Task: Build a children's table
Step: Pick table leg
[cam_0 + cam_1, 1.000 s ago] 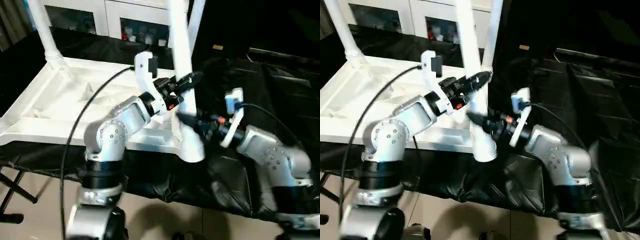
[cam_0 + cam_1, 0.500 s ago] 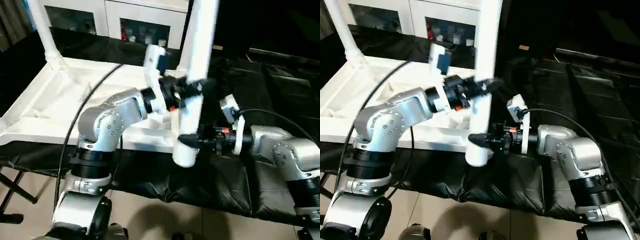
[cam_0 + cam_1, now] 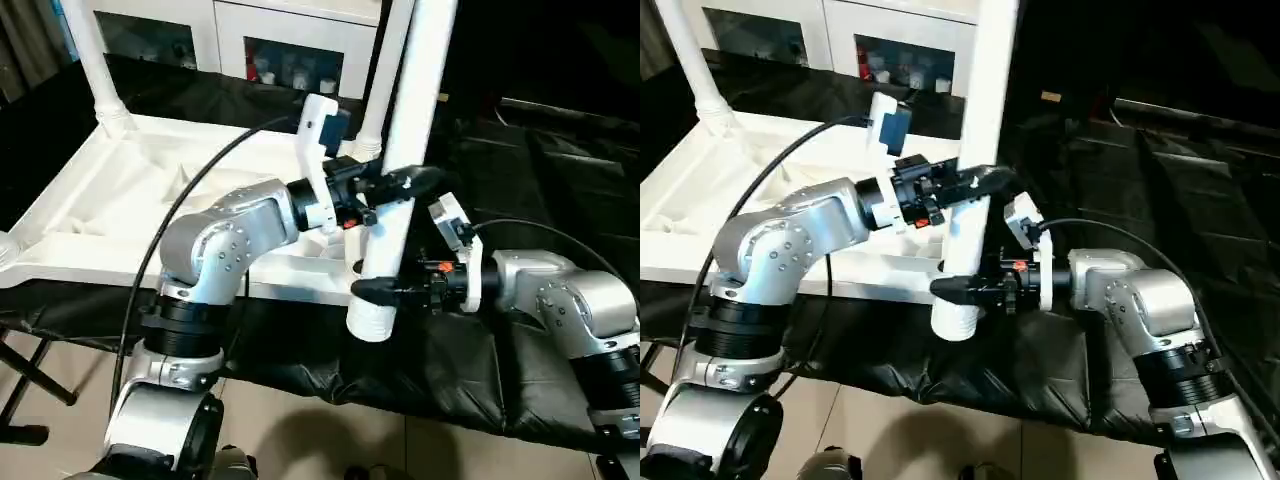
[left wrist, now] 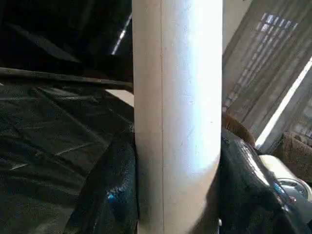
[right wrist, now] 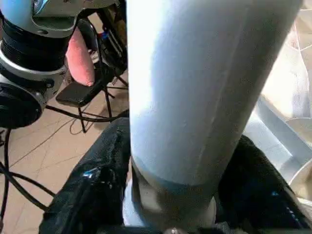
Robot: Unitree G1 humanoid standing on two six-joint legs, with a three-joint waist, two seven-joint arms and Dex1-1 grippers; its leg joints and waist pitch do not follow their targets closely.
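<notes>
Both the left gripper and right gripper clasp the near-upright table leg, its collar end hanging just beside the tabletop corner socket.

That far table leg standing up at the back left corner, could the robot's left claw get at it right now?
Probably not. The left claw is clamped on the loose leg, as is the right claw. The far leg stands across the tabletop.

3 legs, 1 tabletop, 2 pincers.
</notes>
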